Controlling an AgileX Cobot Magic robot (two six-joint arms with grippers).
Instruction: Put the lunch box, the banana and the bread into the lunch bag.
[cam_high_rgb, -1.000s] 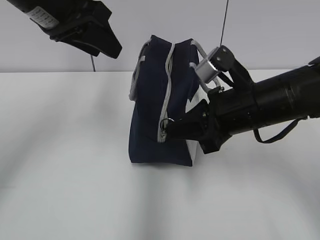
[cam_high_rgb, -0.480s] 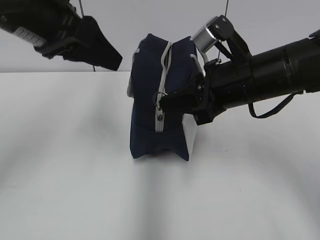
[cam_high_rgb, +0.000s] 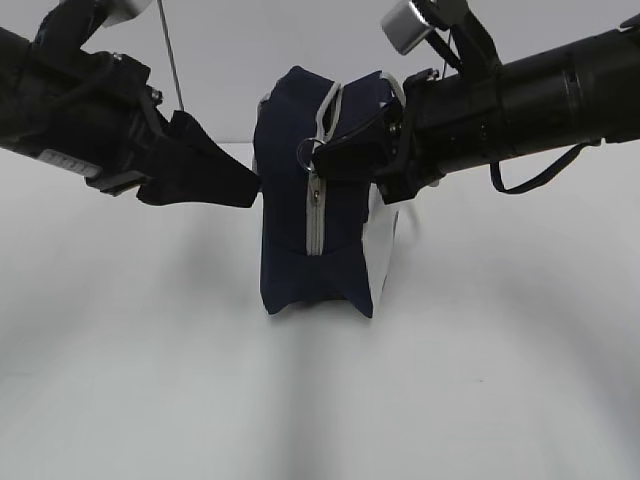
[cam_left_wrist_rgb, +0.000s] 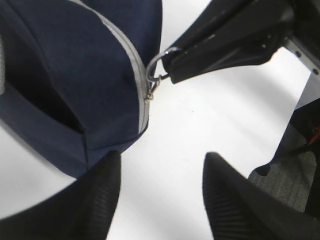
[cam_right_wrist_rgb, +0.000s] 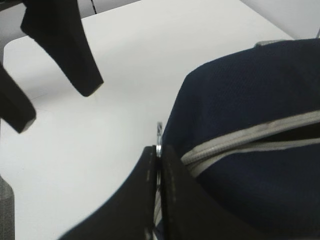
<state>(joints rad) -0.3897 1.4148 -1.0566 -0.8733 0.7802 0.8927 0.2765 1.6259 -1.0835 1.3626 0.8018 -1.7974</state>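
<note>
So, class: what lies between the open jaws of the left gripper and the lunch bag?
Nothing but bare white table separates the left gripper from the lunch bag; the left wrist view shows it.

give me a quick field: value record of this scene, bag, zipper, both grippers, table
bag: navy lunch bag standing upright on the table, white side panel facing the right arm
zipper: grey, running up the near end and over the top; ring pull high on the near end
right gripper: jaws shut on the ring pull
left gripper: jaws open, holding nothing, close to the bag's left side
table: plain white
lunch box, banana, bread: not in view
</note>
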